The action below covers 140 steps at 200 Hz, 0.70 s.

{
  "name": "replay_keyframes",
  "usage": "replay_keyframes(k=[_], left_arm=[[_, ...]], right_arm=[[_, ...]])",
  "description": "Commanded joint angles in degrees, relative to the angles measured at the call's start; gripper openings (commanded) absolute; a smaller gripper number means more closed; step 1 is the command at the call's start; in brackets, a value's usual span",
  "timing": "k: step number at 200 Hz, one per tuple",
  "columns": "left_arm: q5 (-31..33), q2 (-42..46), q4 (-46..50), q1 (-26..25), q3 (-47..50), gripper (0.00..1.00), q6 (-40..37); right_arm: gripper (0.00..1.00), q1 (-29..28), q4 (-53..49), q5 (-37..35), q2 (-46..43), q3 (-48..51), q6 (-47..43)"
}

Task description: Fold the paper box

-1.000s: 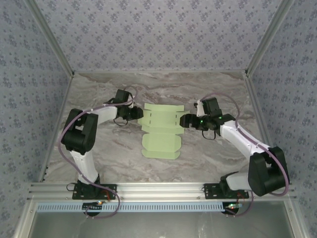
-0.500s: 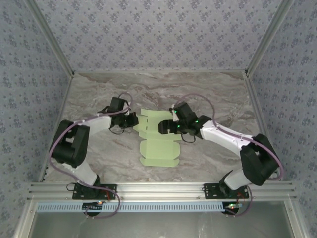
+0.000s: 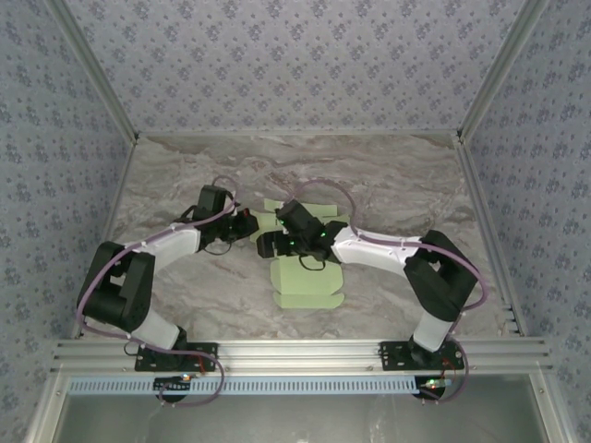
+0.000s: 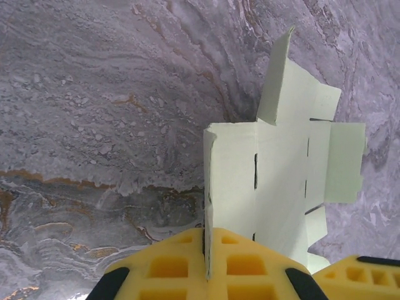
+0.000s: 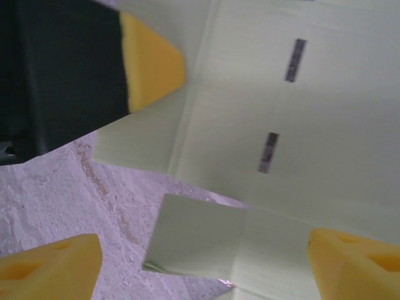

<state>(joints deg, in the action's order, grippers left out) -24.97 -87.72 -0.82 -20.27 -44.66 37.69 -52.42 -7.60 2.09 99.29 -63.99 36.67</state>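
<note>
A grey-and-tan marbled worktop is filling the floor of the cell, and walls papered in a small blue-grey floral print are closing it in on three sides. An aluminium rail is running along the near edge, where both arm bases are bolted.

The paper box, pale green card, is lying near the middle of the worktop as a mostly flat die-cut sheet with slots and tabs. In the left wrist view one side panel is standing upright off the sheet, and a further flap is tilting up at the far end.

The left claw is pinching that upright panel at the sheet's left edge, its yellow fingers pressed tight on the card. The right claw is reaching across the sheet toward the left one, its fingers spread wide above the card and gripping nothing.
</note>
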Motion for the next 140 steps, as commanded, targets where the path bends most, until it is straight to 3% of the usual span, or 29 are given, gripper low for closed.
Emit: replay_keyframes(k=[1,20,55,109,140], left_arm=[[-2.4,1.1,-2.1,-0.4,-0.7,0.00,1.4],[-2.4,1.8,-3.1,-0.4,0.3,0.00,1.8],[0.0,2.8,-0.7,-0.4,0.3,0.00,-0.9],[1.9,3.3,-6.7,-0.4,3.3,0.00,-2.5],[1.8,2.1,-7.7,-0.4,2.8,0.00,-2.8]], right_arm=[[0.88,-0.7,-3.1,-3.6,3.0,-3.0,1.1],[0.87,-1.0,-5.4,-4.3,4.9,-6.0,0.8],[0.86,-0.4,-12.0,-12.6,4.1,-7.0,4.1],[0.77,0.9,-12.4,-12.2,1.5,-1.6,5.1],[0.77,1.4,-13.1,-14.5,0.4,0.3,5.0]])
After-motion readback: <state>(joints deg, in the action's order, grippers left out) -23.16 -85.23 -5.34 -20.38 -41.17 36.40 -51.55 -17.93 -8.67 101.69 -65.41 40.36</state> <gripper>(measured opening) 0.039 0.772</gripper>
